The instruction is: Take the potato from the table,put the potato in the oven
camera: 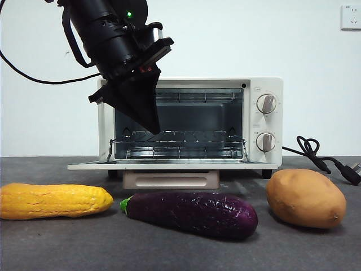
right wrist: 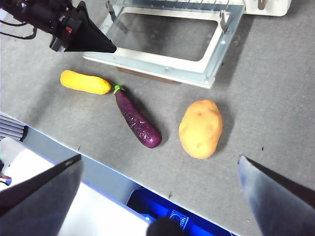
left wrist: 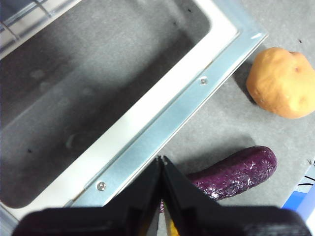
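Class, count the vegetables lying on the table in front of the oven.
3: corn cob at one end, eggplant in the middle, potato at the other end. None looks hidden.

The potato [camera: 306, 197] is a smooth, orange-brown oval lump lying on its side on the dark grey speckled desk [camera: 67, 243], in front of the oven's [camera: 263, 121] knob end and apart from it. The cream-white toaster oven stands at the back of the desk with its glass-windowed door [right wrist: 165, 46] dropped flat open, wire rack [camera: 180, 148] showing inside.
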Tool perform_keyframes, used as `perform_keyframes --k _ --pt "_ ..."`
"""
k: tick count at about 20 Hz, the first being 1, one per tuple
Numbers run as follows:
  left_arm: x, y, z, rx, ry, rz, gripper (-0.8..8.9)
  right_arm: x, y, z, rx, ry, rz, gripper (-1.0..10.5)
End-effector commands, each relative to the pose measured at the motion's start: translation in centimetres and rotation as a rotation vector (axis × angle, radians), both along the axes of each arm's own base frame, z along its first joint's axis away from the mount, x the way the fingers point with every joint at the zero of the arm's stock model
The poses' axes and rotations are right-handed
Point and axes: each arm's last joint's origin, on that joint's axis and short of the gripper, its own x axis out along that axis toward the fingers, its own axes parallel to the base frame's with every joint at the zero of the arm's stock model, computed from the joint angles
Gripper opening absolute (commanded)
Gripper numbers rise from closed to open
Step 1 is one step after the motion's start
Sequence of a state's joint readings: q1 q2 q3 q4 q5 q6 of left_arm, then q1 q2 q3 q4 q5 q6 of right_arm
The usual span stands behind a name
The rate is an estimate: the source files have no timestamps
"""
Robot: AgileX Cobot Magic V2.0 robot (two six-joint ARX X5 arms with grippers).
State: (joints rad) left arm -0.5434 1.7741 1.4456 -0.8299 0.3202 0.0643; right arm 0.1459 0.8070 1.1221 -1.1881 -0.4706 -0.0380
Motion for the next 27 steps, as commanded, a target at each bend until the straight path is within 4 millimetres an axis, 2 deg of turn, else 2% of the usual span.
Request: perform_keyframes --k 1,5,9,12,15,16,21,24,27 --pt "-0.3 0.3 0.8 -0.008 -0.030 -0.006 -0.08 0.3 0.1 -0.1 -0.001 0.010 -0.005 6.0" --pt "-1.5 1.8 4.3 -0.062 -0.130 0.016 -0.08 1.8 0.4 -0.7 -0.012 0.069 0.001 6.0" --pt "-4.4 4.5 9.8 -0.132 -0.301 0.059 -0.08 4.0 1.4 -2.0 -0.088 0.159 0.012 6.0" --pt "-8.3 7.1 14.2 -0.209 -0.450 0.086 -0.08 6.2 2.7 -3.5 -0.178 0.230 0.017 6.0" --pt "-12.7 9.5 17.3 -0.253 -0.575 0.109 -0.08 8.4 4.4 -5.1 -0.212 0.273 0.031 6.0" --pt "-14.2 10.3 17.9 -0.256 -0.601 0.119 -0.08 9.1 5.0 -5.7 -0.247 0.279 0.021 6.0" --pt "-18.4 12.5 19.1 -0.273 -0.638 0.124 -0.08 11.0 7.0 -8.2 -0.286 0.323 0.030 6.0" --pt "-20.5 13.6 19.3 -0.279 -0.648 0.124 -0.08 11.8 8.4 -10.9 -0.339 0.357 0.019 6.0" --pt "-21.9 14.3 19.3 -0.280 -0.650 0.124 -0.08 11.8 9.1 -13.9 -0.358 0.371 0.001 6.0"
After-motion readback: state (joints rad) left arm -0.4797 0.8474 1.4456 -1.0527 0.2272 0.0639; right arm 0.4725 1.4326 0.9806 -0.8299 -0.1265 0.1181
